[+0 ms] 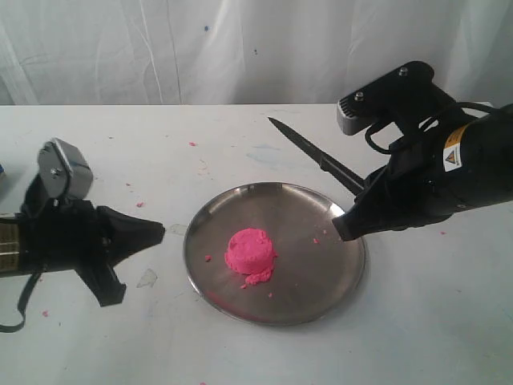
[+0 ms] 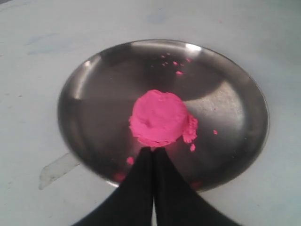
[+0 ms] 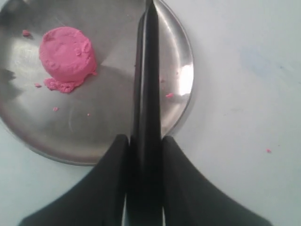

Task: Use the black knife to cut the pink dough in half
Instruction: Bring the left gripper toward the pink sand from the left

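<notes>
Your right fingers [image 3: 106,188] clamp the black knife [image 1: 309,150] above the plate [image 1: 195,265] rim; left fingers [image 2: 136,188], together, hover at the plate's left side; pink dough [image 1: 250,251] sits mid-plate, uncut.

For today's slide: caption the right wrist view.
Right gripper holds the black knife by the steel plate's rim, pink dough uncut.

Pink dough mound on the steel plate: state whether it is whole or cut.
Whole. The bright pink dough mound is one rounded lump with no slit across it; the long black knife is apart from it.
</notes>
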